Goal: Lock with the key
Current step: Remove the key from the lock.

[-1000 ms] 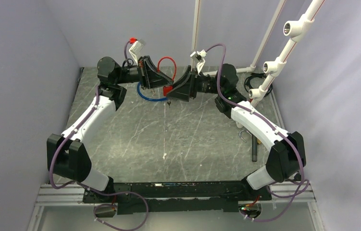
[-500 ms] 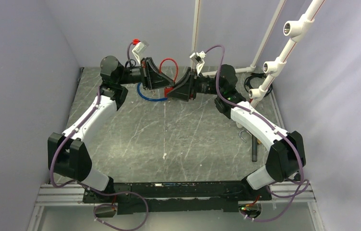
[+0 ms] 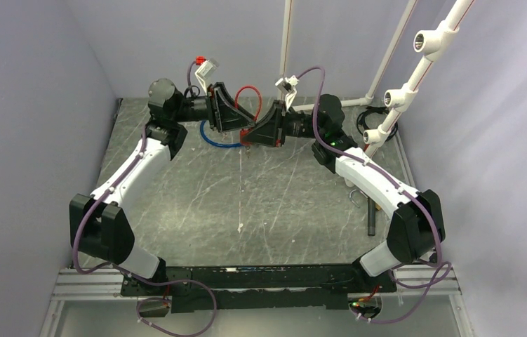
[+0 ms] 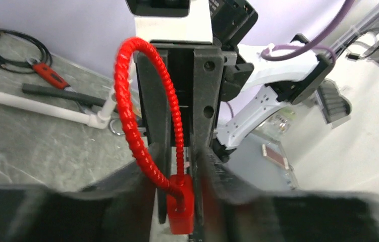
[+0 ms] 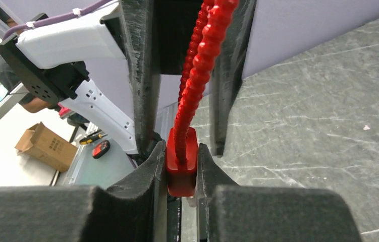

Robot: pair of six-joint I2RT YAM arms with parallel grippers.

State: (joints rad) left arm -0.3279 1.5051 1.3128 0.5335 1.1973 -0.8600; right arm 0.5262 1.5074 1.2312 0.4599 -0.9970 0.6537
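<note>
R wrist cam gives me the clearest read: the right gripper [image 5: 182, 159] has its jaws pinched on the body of the red lock [image 5: 181, 174], both pads flat against its sides, w/ the red ribbed cable [image 5: 197, 65] running up out of the top. L wrist cam shows what that one can't: the left gripper [image 4: 177, 176] has its jaws spread, the lock body sits low between them, and the cable arches up in a full loop. R wrist cam backs that up: the left fingers [image 5: 138, 75] stand either side of the cable w/ a gap on both sides, not touching it.

Top cam shows none of that contact. From there I only get the two grippers meeting nose to nose above the far part of the table [image 3: 246, 203], plus a blue cable [image 3: 217, 142] lying on the surface under the left one.

Key: can't make it out in any view. The lock's lower end is blurred or tucked between fingers.

Writing: a cardboard box [image 5: 46, 146] off the table has print on it, too small to read.

Around: white pipes [image 3: 401, 84] at far right, and a black rod [image 3: 371, 221] and metal hook [image 3: 354, 199] by the right arm. L wrist cam adds a black cord coil [image 4: 10, 45] and a red-handled tool [image 4: 50, 75] beyond a pipe — none of it near the lock
</note>
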